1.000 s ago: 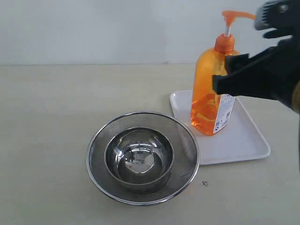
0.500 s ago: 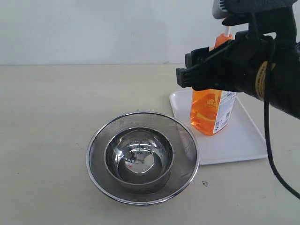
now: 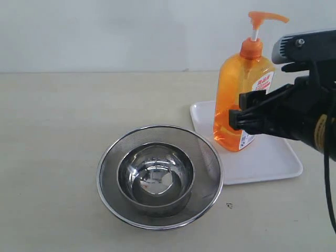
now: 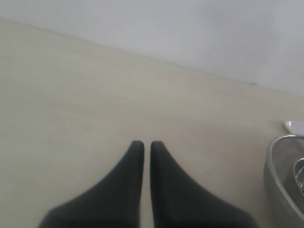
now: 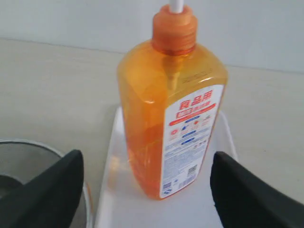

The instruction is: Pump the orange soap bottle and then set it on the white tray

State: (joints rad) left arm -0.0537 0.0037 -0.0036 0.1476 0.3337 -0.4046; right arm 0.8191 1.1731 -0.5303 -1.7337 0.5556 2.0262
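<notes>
The orange soap bottle (image 3: 240, 89) stands upright on the white tray (image 3: 273, 157), its pump head raised on the white stem. My right gripper (image 3: 239, 113) is open and level with the bottle's lower half, on the near side of it and not touching it. In the right wrist view the orange soap bottle (image 5: 168, 114) rises ahead of the two spread black fingers (image 5: 52, 187), with the white tray (image 5: 128, 209) under it and my right gripper (image 5: 147, 161) apart from it. My left gripper (image 4: 143, 145) is shut, holds nothing and hovers over bare table.
A round steel mesh strainer (image 3: 207, 168) with a smaller steel bowl (image 3: 156, 176) inside sits to the left of the tray, close to its corner. The strainer's rim (image 4: 280, 175) shows at the edge of the left wrist view. A pale wall stands behind the table.
My right arm came down from the pump head's height to the bottle's lower body. The pump head stands up again. The bottle stays on the tray.
</notes>
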